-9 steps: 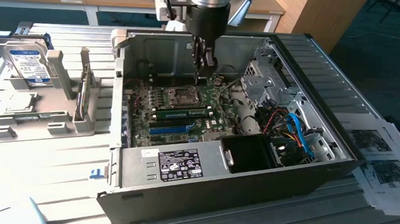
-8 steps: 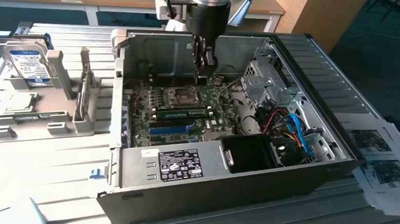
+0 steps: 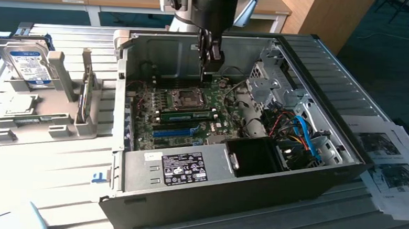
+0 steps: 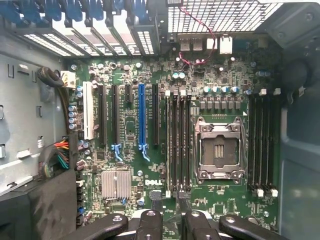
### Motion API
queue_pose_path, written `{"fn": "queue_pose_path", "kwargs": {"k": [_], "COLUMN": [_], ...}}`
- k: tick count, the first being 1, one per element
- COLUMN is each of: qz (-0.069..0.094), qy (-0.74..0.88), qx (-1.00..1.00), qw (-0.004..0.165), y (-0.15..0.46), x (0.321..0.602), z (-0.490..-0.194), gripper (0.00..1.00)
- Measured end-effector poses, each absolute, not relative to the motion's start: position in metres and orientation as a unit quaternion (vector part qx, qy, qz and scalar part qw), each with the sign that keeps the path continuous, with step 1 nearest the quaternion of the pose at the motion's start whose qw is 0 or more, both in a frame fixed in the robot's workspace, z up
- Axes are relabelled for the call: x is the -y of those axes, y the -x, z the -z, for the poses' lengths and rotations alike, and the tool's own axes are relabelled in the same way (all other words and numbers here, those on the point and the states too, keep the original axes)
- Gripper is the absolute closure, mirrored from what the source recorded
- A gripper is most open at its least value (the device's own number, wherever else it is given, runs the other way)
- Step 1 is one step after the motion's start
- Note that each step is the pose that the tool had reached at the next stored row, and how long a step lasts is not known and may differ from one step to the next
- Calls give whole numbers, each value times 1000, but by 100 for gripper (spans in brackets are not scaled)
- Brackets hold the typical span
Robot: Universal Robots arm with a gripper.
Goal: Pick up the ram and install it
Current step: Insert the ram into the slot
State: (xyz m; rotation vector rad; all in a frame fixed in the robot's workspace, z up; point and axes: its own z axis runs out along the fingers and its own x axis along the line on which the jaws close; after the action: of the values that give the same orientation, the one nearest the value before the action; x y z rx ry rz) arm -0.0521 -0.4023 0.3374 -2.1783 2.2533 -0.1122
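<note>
well inside case walls (image 3: 159, 54), gripper (image 3: 210, 73) spread, near ram (image 3: 187, 115)

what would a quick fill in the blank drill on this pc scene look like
1. The gripper hangs over the board inside the open computer ____.
2. The hard drive sits on the exterior view's ____ side.
3. One long slot on the board is bright ____.
Missing words: case, left, blue.
</note>
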Motion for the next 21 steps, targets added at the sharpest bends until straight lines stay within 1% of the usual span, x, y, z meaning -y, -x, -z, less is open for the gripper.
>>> {"fn": "queue_pose_path", "kwargs": {"k": [13,15,19,21], "qz": [35,34,25,25], "qy": [695,695,695,695], "qx": [-718,-719,-718,-718], "qw": [2,0,-8,-8], "y": [51,50,46,46], "x": [402,402,402,402], "z": [-338,-338,-338,-338], "gripper": [75,75,75,75]}}
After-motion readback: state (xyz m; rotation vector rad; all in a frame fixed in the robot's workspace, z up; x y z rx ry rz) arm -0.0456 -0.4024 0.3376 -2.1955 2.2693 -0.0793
